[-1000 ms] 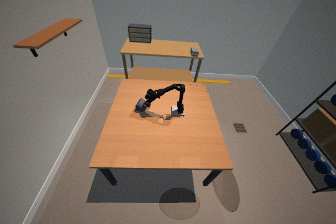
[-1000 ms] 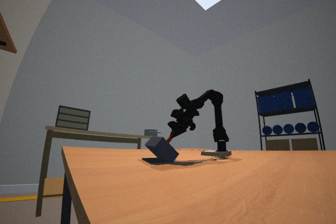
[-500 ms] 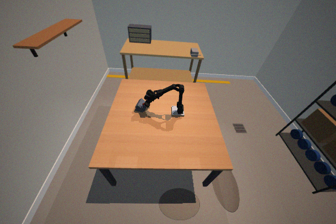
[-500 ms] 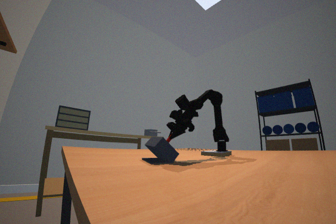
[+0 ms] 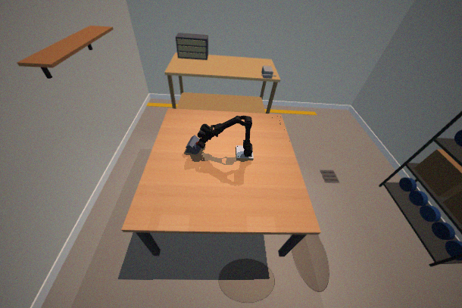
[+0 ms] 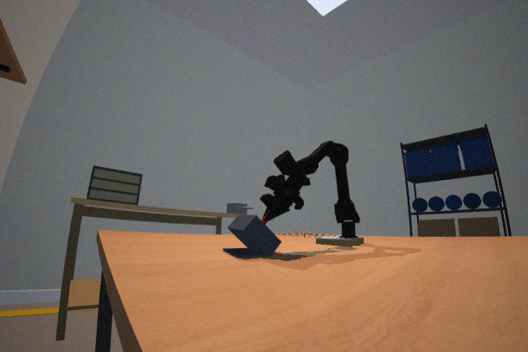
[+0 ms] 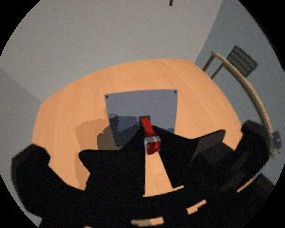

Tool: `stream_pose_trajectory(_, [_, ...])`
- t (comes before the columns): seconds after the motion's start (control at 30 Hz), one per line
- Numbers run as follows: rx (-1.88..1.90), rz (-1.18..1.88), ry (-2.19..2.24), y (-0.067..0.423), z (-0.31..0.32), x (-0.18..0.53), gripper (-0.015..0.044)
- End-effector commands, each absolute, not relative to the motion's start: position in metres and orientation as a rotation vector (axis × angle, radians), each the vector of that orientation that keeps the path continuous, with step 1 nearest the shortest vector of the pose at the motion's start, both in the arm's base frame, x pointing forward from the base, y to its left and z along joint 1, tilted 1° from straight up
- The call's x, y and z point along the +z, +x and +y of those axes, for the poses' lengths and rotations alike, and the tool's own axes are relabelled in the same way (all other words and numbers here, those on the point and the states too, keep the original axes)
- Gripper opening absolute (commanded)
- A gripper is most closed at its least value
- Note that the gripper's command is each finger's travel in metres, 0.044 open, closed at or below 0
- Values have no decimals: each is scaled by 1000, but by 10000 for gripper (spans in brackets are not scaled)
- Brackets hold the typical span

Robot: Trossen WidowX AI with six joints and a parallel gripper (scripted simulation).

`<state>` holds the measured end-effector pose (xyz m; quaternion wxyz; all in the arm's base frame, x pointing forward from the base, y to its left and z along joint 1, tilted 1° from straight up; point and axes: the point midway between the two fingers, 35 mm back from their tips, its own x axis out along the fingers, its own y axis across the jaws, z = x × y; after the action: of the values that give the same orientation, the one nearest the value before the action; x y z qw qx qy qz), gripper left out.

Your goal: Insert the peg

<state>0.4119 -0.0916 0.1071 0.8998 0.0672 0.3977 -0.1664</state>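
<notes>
A dark grey sloped panel [image 5: 190,145] [image 6: 254,235] [image 7: 126,105] stands tilted on the wooden table [image 5: 223,200] [image 6: 346,293]. My gripper [image 5: 199,143] [image 6: 272,210] [image 7: 148,129] is shut on a thin red peg [image 6: 263,220] [image 7: 146,126] and sits close above the panel's face. The peg slants down from the fingers, and its lower end meets the panel's face near the middle, at the hole. The hole's dark rim shows around the peg's lower end, but I cannot tell how deep the peg sits. In the top view the peg is too small to make out.
The arm's base [image 5: 244,152] [image 6: 339,240] stands on the table to the right of the panel. A side table [image 5: 223,67] [image 6: 143,208] with a drawer box [image 5: 191,46] stands behind. A wall shelf [image 5: 64,46] is at the left and a rack [image 6: 452,181] at the right.
</notes>
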Motion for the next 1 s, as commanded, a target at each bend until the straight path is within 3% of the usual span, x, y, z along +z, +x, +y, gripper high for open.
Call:
stream_pose_trajectory(0.0, [-340, 819, 137, 415, -92, 106, 0])
stream_pose_trajectory(0.97, [-345, 822, 139, 420, -94, 98, 0])
